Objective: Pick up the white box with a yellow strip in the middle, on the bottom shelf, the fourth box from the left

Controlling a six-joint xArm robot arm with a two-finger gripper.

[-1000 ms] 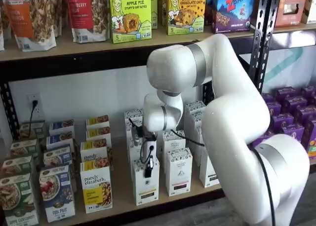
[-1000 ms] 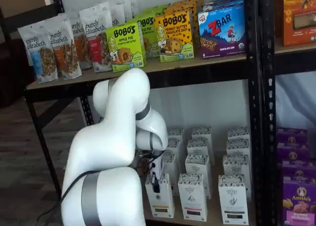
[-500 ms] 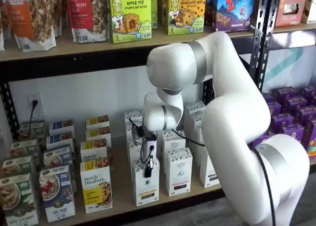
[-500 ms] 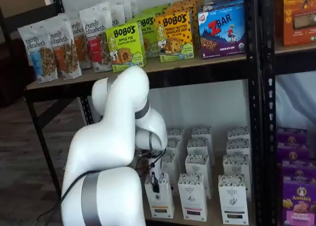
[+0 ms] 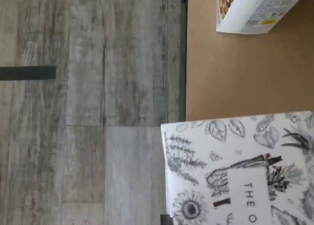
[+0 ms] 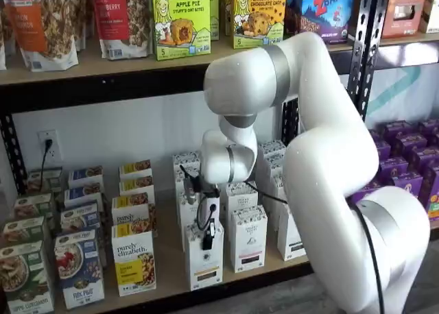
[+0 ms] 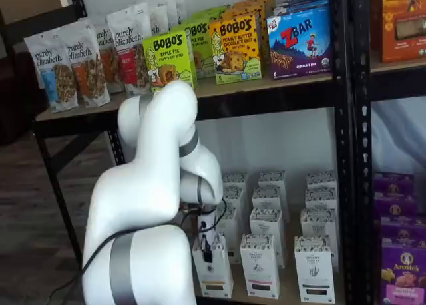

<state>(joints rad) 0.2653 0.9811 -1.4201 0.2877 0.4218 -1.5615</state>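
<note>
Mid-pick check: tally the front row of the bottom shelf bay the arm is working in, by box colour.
White cartons: 3, counting the white box gripped by the end effector
Yellow-panel box: 1
Blue box: 1
Green box: 1
Total: 6

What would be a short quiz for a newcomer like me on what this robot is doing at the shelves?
1. True or false: the jaws are closed on the white box.
2. What stands on the upper shelf above the arm? A. Bobo's boxes B. bottles C. cans
3. Fill in: the yellow-panelled box beside the white box reads "purely ___".
Key: 1 true; 2 A; 3 elizabeth.
</note>
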